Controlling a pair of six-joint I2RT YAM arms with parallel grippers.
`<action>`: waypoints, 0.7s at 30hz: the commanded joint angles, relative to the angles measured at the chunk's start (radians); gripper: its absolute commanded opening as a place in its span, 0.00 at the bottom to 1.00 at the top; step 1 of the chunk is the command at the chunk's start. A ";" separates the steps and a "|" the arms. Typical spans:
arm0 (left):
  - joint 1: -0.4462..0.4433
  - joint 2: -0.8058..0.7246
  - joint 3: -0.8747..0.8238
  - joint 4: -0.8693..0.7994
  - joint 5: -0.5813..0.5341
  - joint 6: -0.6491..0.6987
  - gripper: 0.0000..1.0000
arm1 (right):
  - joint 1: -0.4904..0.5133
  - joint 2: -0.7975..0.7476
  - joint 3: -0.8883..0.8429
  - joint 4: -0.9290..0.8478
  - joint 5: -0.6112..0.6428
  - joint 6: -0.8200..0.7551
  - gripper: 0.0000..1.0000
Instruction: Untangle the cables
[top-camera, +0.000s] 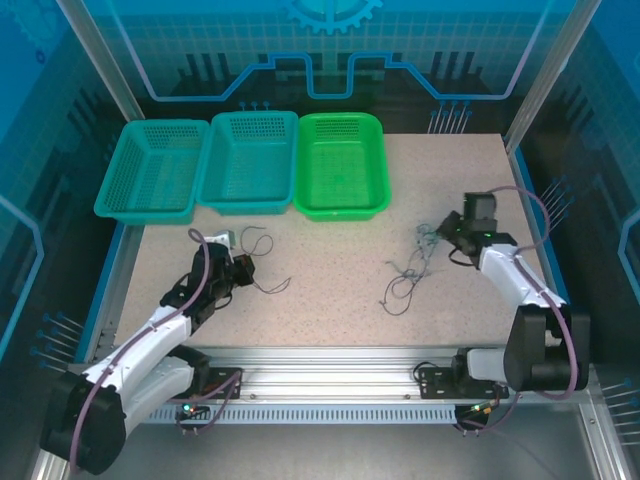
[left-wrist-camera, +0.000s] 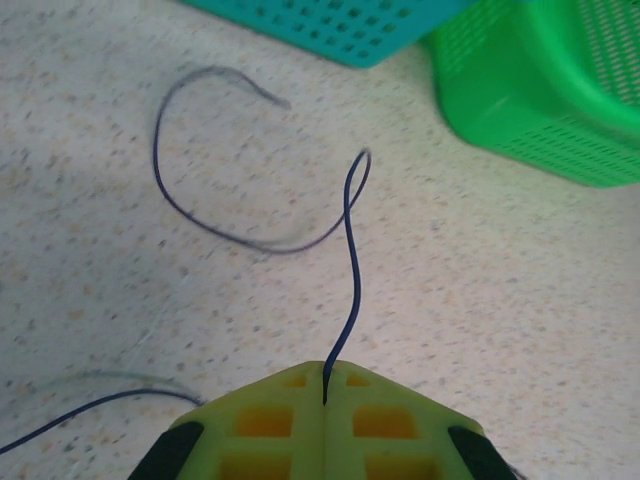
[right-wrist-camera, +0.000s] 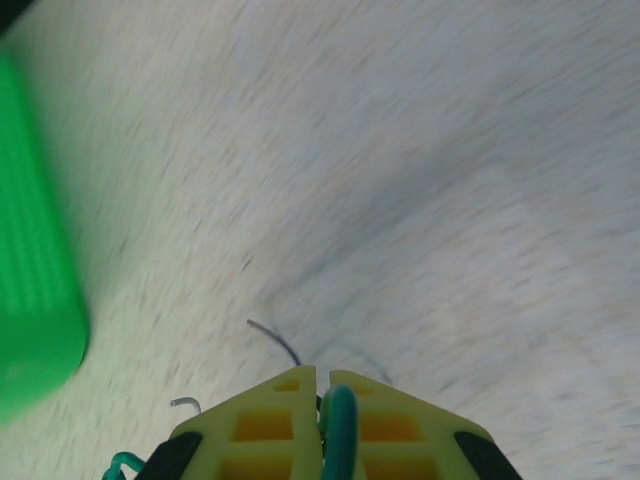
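In the left wrist view my left gripper (left-wrist-camera: 325, 375) is shut on a thin dark blue cable (left-wrist-camera: 352, 260). That cable rises from the jaws and curls into a loop on the table. From above, the left gripper (top-camera: 243, 265) sits at mid-left with dark cable strands (top-camera: 275, 287) beside it. My right gripper (right-wrist-camera: 322, 385) is shut on a green cable (right-wrist-camera: 340, 430); a dark cable end (right-wrist-camera: 275, 338) and a pale cable end (right-wrist-camera: 185, 403) poke out near it. From above, the right gripper (top-camera: 440, 232) holds the top of a tangle of cables (top-camera: 405, 275) trailing toward the near left.
Three baskets stand along the back: two teal baskets (top-camera: 150, 170) (top-camera: 248, 160) and a bright green basket (top-camera: 340, 165). The teal basket (left-wrist-camera: 340, 25) and green basket (left-wrist-camera: 540, 90) lie ahead of the left gripper. The right wrist view is motion-blurred, with the green basket (right-wrist-camera: 35, 290) at its left.
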 joint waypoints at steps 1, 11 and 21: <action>0.006 -0.030 0.160 -0.037 0.028 0.070 0.00 | 0.045 0.001 -0.023 0.015 -0.015 0.032 0.00; 0.178 0.118 0.780 -0.197 -0.010 0.276 0.00 | 0.054 -0.082 -0.028 -0.062 -0.051 0.001 0.00; 0.305 0.393 1.442 -0.319 0.011 0.340 0.00 | 0.063 -0.045 0.060 -0.165 -0.110 0.020 0.00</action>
